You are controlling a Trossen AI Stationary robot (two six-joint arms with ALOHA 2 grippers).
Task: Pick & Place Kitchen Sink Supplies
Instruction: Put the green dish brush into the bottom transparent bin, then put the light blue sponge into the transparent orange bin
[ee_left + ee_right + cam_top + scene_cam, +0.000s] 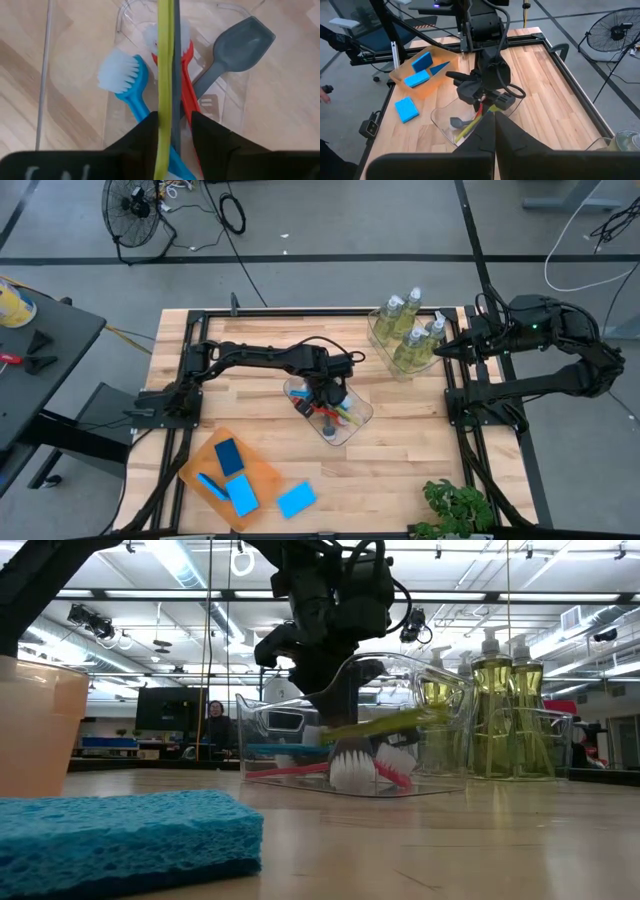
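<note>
A clear tub (355, 420) at mid-table holds a blue brush (127, 85), a red brush (187, 100) and a grey spatula (240, 45). A yellow-green brush (165, 60) lies slanted over them. My left gripper (175, 125) points down into the tub, open, its fingers on either side of the yellow-green handle. My right gripper (490, 125) is shut on nothing and hangs raised at the right edge, beside the soap bottles (408, 330). Blue sponges (228, 455) lie in the orange tray (265, 470); one sponge (296, 500) rests flat on the table. My left gripper has the yellow-green brush's handle (164, 120) between its fingers, close against one finger (145, 135), with a gap to the other. It comes from above, slanting, and the handle runs out ahead between the fingers. Whether a finger touches the handle, I cannot tell.
The soap bottles stand in a second clear tub (385, 340) at the far right. A green plant (455, 510) sits at the near right corner. Bare wood lies between the brush tub and the near edge.
</note>
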